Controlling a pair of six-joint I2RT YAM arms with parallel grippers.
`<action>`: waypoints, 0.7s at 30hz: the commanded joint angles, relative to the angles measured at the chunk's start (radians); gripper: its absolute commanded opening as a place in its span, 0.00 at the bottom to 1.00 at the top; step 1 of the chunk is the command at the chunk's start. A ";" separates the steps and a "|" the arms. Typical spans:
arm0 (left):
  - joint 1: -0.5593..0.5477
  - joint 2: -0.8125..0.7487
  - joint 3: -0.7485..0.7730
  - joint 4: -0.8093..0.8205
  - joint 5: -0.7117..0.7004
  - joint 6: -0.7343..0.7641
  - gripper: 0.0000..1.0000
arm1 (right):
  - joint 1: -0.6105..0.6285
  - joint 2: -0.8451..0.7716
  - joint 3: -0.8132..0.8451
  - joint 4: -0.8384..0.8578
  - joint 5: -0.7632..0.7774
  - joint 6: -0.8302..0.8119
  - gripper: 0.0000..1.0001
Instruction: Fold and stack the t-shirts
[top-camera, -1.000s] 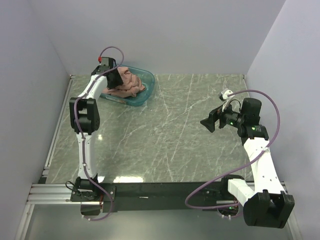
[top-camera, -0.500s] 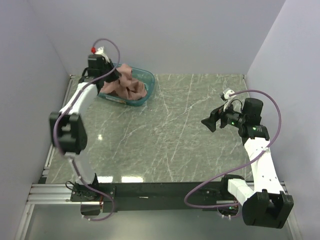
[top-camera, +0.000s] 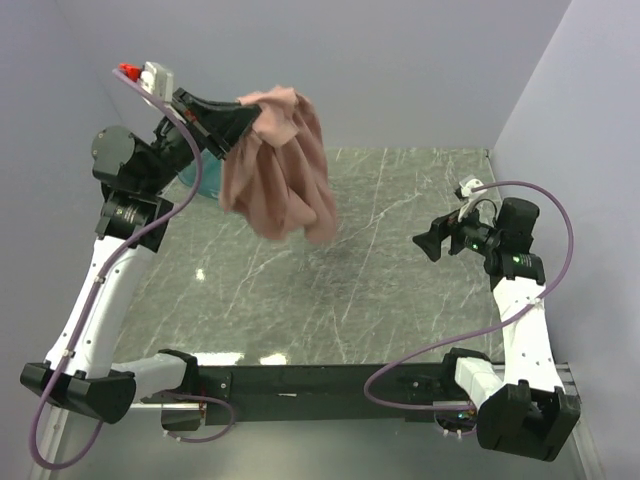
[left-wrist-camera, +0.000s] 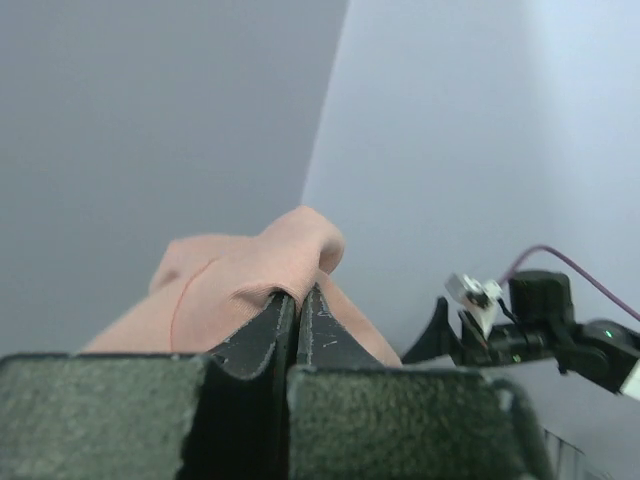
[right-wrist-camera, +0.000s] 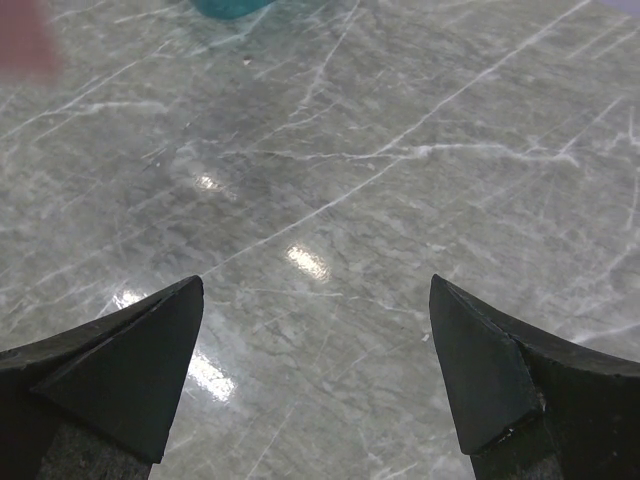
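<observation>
Left gripper (top-camera: 243, 118) is pressed together on a fold of the pink t-shirt (top-camera: 285, 175) and holds it high above the table (top-camera: 400, 310). The cloth hangs bunched below the fingers. Right gripper (top-camera: 428, 243) is spread wide, holding nothing, well apart over the right side.

No legible txt, labels or nos. in any view, t-shirt (top-camera: 283, 170) hangs bunched, print not readable
</observation>
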 joint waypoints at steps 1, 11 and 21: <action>-0.028 -0.004 -0.050 0.006 0.077 -0.029 0.00 | -0.038 -0.028 -0.008 0.032 -0.021 0.002 1.00; -0.159 -0.058 -0.236 -0.028 0.210 -0.018 0.00 | -0.072 -0.027 -0.017 0.039 -0.030 0.000 1.00; -0.311 -0.104 -0.281 -0.103 0.186 0.036 0.00 | -0.072 -0.025 -0.023 0.044 -0.024 -0.003 1.00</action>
